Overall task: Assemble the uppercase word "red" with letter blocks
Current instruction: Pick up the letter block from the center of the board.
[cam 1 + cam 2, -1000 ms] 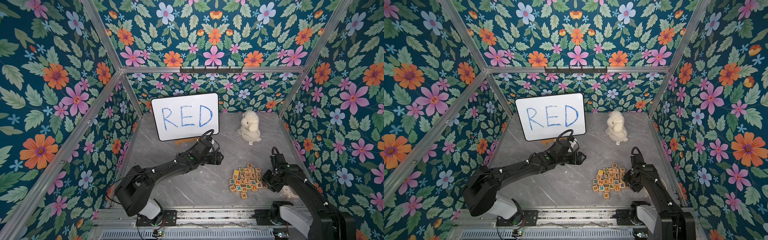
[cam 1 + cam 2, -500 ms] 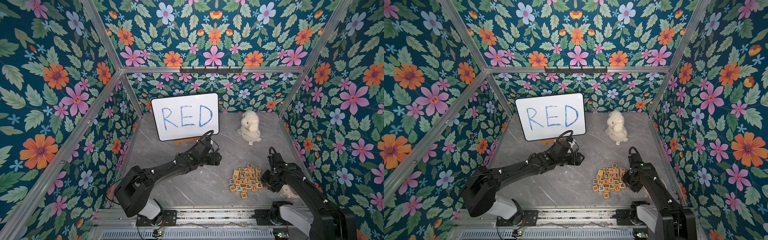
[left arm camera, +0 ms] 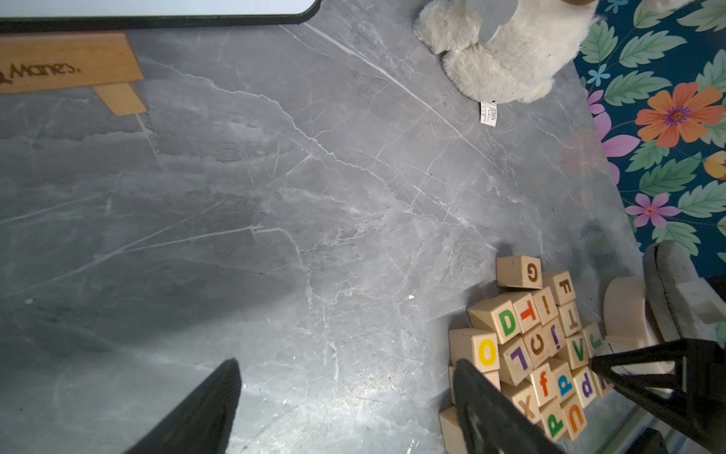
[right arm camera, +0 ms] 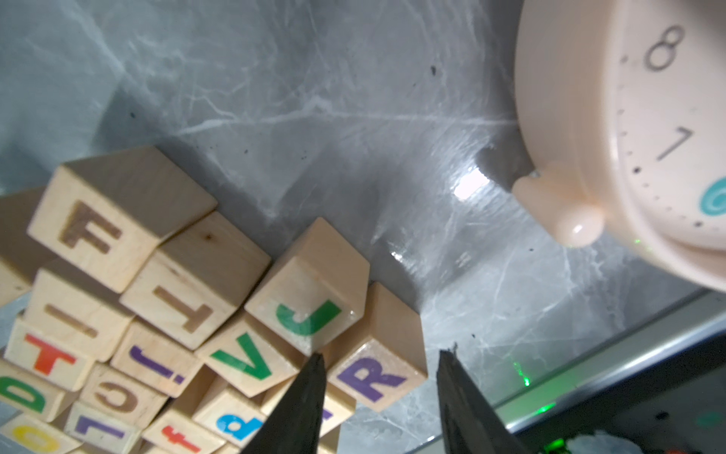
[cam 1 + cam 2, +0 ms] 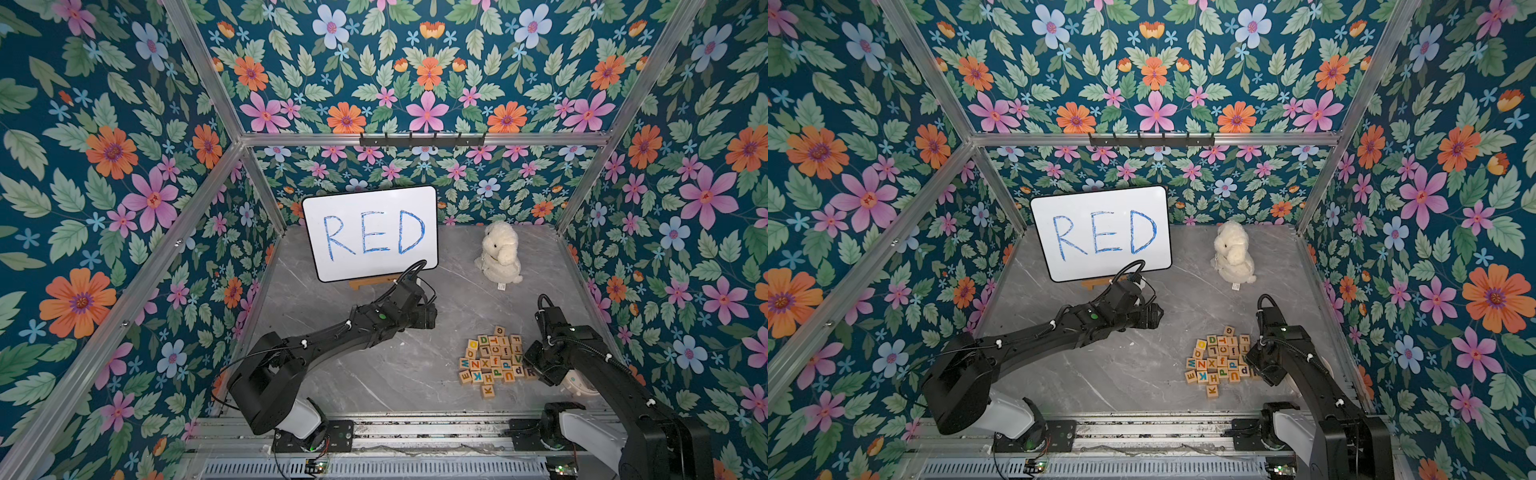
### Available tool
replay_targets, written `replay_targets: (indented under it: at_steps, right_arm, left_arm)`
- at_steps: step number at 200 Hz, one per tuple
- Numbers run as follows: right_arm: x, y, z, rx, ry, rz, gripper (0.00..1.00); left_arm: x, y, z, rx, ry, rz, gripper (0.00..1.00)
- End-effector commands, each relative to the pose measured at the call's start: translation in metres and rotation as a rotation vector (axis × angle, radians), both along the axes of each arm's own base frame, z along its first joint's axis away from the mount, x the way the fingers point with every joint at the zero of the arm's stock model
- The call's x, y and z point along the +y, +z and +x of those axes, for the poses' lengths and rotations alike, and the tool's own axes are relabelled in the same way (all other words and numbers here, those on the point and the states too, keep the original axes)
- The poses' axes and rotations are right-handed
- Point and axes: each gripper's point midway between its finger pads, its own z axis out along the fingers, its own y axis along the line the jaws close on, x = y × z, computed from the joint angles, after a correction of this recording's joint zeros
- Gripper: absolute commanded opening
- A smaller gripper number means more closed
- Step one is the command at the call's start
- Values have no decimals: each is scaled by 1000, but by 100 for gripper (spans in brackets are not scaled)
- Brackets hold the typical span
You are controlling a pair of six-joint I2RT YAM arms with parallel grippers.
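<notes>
R block [image 4: 371, 379] sits at the edge of the block pile [image 5: 494, 361], between the open jaws of your right gripper [image 4: 382, 353]. Close crooked and you pinch the J block [image 4: 310, 310] too. Your left gripper [image 3: 346, 361] is open and empty.

Pale, smooth wood: letter blocks [image 4: 188, 275]. Glossy grey marble-look: tabletop [image 3: 275, 196]. Fluffy cloth: toy [image 3: 506, 59]. Glossy plastic: clock [image 4: 569, 98].

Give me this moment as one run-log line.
left gripper: open, empty | right gripper: open over R block | progress: none placed
</notes>
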Motion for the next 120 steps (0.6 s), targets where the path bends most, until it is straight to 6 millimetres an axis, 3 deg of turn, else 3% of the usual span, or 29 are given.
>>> replay_targets:
  at_steps: [1, 120]
  right_arm:
    - [-3, -2, 0, 7, -7, -18, 52]
    - [10, -9, 4, -3, 96, -3, 52]
  left_arm:
    - [2, 2, 4, -6, 30, -4, 86]
    - [1, -1, 5, 4, 41, -3, 86]
